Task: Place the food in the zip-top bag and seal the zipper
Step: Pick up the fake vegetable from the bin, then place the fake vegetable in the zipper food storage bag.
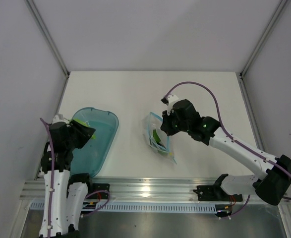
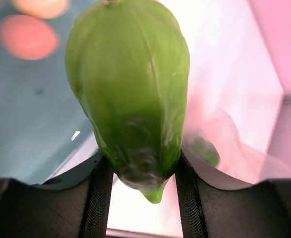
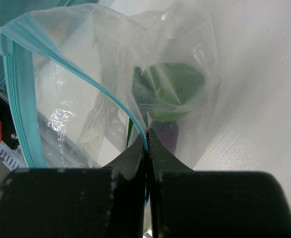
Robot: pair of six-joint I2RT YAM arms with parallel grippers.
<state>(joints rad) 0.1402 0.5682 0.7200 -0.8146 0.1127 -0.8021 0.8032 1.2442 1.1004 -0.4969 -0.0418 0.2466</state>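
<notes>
My left gripper (image 1: 87,133) is shut on a bright green toy food piece (image 2: 130,84) and holds it over the translucent blue tray (image 1: 107,120). Two blurred orange-pink food pieces (image 2: 27,35) lie in the tray. My right gripper (image 1: 166,125) is shut on the teal-blue zipper strip (image 3: 113,101) of the clear zip-top bag (image 1: 158,134) near the table's middle. The bag's mouth gapes open in the right wrist view (image 3: 86,74). A green piece (image 3: 177,87) and a purple piece (image 3: 166,134) sit inside the bag.
The blue oval tray stands at the table's left edge. A metal rail (image 1: 150,191) runs along the near edge by the arm bases. White walls enclose the table on three sides.
</notes>
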